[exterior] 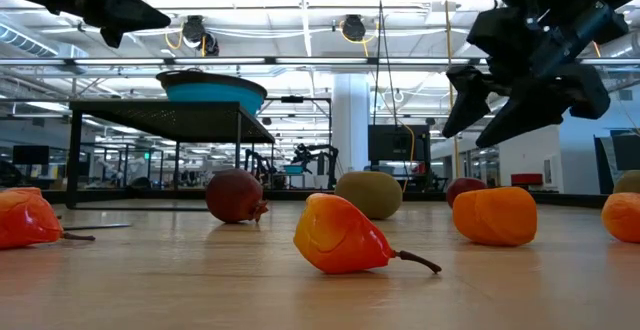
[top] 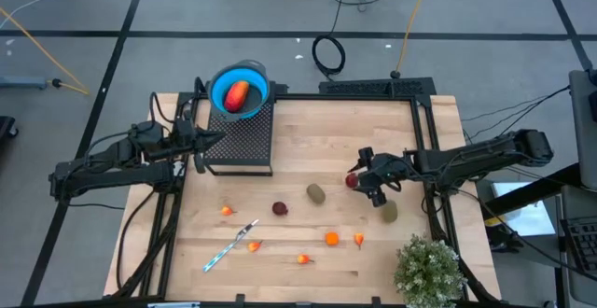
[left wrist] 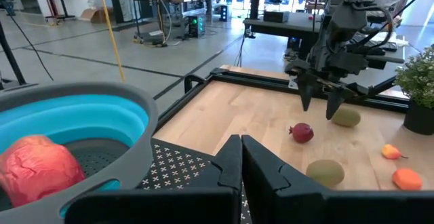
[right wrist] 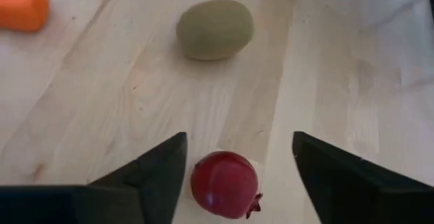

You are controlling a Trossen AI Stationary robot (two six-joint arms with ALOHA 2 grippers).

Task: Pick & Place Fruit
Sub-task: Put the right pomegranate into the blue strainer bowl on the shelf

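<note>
The tabletop (top: 308, 140) carries a black mesh stand (top: 241, 138) at its rear left and a bushy green plant (top: 429, 271) at its front right corner. A blue bowl (top: 240, 89) on the stand holds a red-orange fruit (top: 237, 93). The right tool (top: 365, 186) hangs with fingers apart over a dark red fruit (right wrist: 224, 183), not touching it. An olive oval fruit (right wrist: 215, 28) lies beyond, long axis crosswise to the fingers. The left tool (left wrist: 240, 157), fingers together, sits beside the bowl.

Both arms are matte black, built of slim tubular links with blocky joints and loose black cables along them. Each claw, left claw (top: 199, 147) and right claw (top: 365, 183), carries two black wedge-shaped fingers (right wrist: 157, 173) tapering to points.
</note>
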